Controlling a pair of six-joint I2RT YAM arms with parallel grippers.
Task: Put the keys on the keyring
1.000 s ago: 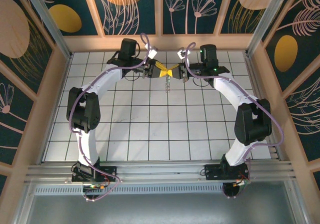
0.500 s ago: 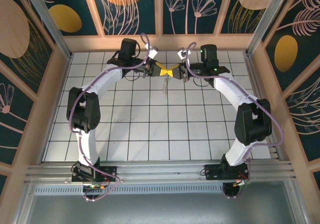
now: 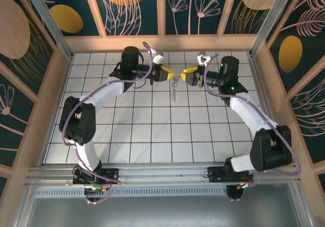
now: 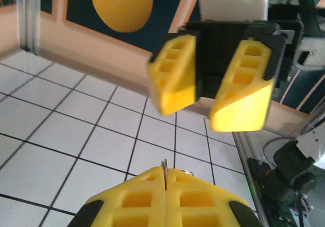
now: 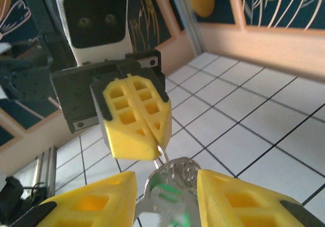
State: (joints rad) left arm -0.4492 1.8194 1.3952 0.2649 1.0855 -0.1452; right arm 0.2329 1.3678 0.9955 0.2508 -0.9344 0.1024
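**Current state.** In the top view, both arms work at the 12 o'clock edge of the white tiled table (image 3: 152, 130). The left gripper (image 3: 170, 75) has its yellow pads pressed together on the pale silvery wire keyring (image 4: 164, 168). The small silvery keys (image 5: 171, 180), one with a green tag, dangle under it toward 6 o'clock, clear of the tiles. The right gripper (image 3: 184, 73) stands at 3 o'clock of the left one. Its jaws are partly spread and grip nothing. In the right wrist view the keys hang in front of that gap.

**Step in hand.** This appears to be a regrip during threading.
1. Keep the left pinch firm; the wire is thin and may twist or slip.
2. Let the hanging keys stop swinging before approaching.
3. Bring the right gripper in level from 3 o'clock and close on one key blade, not the whole bunch.
4. Avoid knocking the ring, which could shake the cluster loose.

**Change from the earlier frame.** One second ago both grippers met tip to tip. Since then the right gripper has let go and backed off toward 3 o'clock, and the left alone carries the load.
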